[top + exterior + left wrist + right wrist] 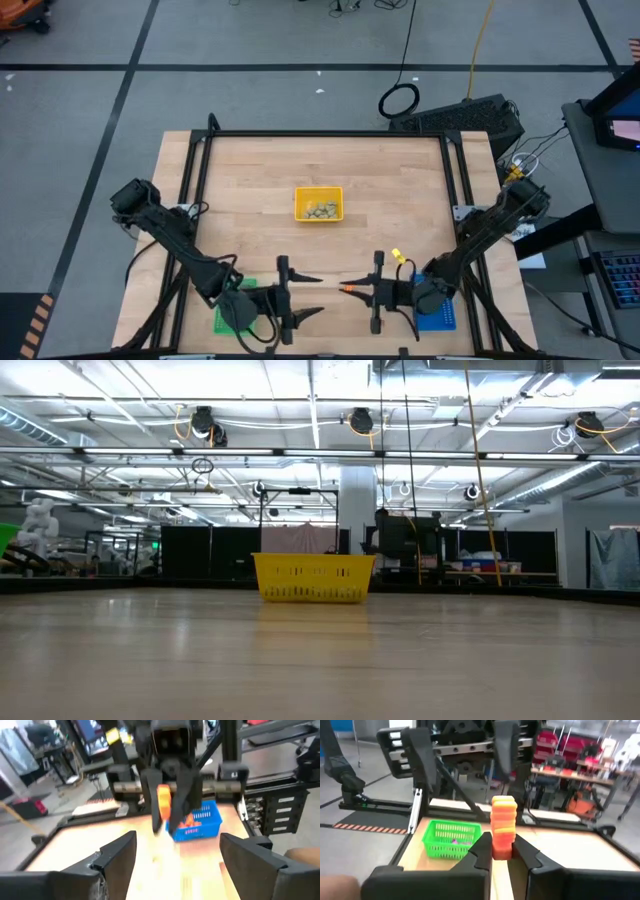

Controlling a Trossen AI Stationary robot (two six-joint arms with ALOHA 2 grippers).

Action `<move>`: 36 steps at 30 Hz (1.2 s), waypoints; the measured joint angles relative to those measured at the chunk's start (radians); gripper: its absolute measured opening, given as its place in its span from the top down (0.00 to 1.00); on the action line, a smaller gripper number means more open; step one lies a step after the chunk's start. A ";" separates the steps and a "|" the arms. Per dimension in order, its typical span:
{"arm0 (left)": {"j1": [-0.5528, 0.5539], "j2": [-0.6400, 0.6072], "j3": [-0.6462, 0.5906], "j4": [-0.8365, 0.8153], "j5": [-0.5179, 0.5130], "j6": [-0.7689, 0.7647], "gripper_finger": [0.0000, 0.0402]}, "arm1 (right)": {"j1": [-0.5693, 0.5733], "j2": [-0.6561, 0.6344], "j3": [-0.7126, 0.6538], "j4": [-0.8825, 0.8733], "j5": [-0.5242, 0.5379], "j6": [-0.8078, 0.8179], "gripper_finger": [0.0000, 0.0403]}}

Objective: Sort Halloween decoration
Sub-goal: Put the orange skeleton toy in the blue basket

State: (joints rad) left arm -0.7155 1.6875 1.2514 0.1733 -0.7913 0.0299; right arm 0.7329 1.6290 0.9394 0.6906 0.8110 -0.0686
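An orange trinket (503, 822), a Halloween decoration, sticks out of my right gripper (502, 846), which is shut on it above the table's near middle (352, 289). My left gripper (314, 295) faces it from the left. It stands wide open just short of the trinket, with nothing between its fingers (120, 852). The left wrist view shows the trinket (164, 802) ahead of my left fingers. Pale green trinkets (320, 209) lie in the yellow tray (303, 196). The green tray (451, 838) holds a purple one, and orange ones lie in the blue tray (210, 815). My right gripper pinches the orange trinket's lower end (502, 851) between its two fingertips. The fingers lie about level and point toward the table's left. The rest of the trinket stands up above the fingers, lifted clear of the table.
The yellow tray (313, 578) stands at the table's middle. The green tray (228, 318) sits near the front edge under my left arm, and the blue tray (440, 318) under my right arm. A black frame (325, 134) runs around the tabletop.
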 joint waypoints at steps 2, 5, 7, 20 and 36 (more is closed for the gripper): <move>0.000 0.000 0.000 -0.044 -0.004 -0.051 0.31 | 0.000 -0.054 0.000 -0.114 0.000 0.063 0.96; 0.002 0.000 0.000 -0.105 -0.003 -0.115 0.32 | 0.002 -0.133 0.000 -0.283 -0.001 0.156 0.96; 0.002 0.000 0.000 -0.130 -0.007 -0.140 0.33 | 0.003 -0.179 0.000 -0.391 -0.003 0.227 0.95; 0.003 0.000 0.000 -0.202 -0.054 -0.157 0.37 | 0.021 -0.351 0.000 -0.800 -0.214 0.562 0.95; 0.003 0.000 0.000 -0.201 -0.051 -0.156 0.77 | 0.064 -0.364 0.164 -1.271 -0.395 0.834 0.95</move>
State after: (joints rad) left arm -0.7129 1.6875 1.2514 -0.0280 -0.8425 -0.1265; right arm 0.7970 1.2647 1.1038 -0.5801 0.4156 0.7656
